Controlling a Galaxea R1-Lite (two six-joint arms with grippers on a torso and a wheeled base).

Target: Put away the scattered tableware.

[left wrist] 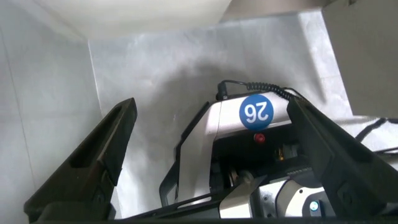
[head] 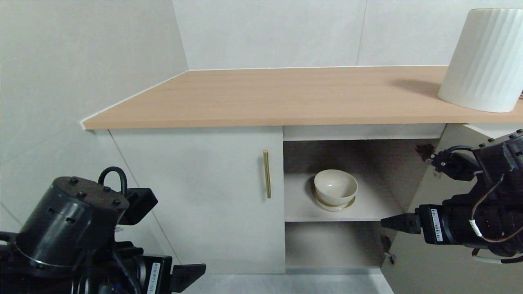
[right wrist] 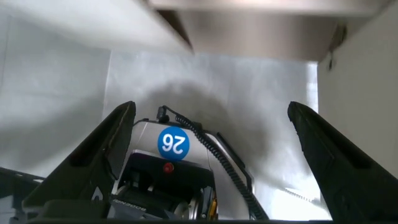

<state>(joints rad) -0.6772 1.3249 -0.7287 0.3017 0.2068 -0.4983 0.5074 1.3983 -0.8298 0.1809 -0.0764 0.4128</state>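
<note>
Left tool (left wrist: 211, 112) spread, empty, arm low by closed door (head: 196, 196); right tool (right wrist: 211, 112) spread, empty, level beside open cupboard (head: 339, 245).

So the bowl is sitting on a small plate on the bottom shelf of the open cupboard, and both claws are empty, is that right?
Not quite. The bowl does sit on the plate in the open cupboard, but on the upper shelf, not the bottom one; the head view shows this. The left claw and right claw are both open and empty.
</note>
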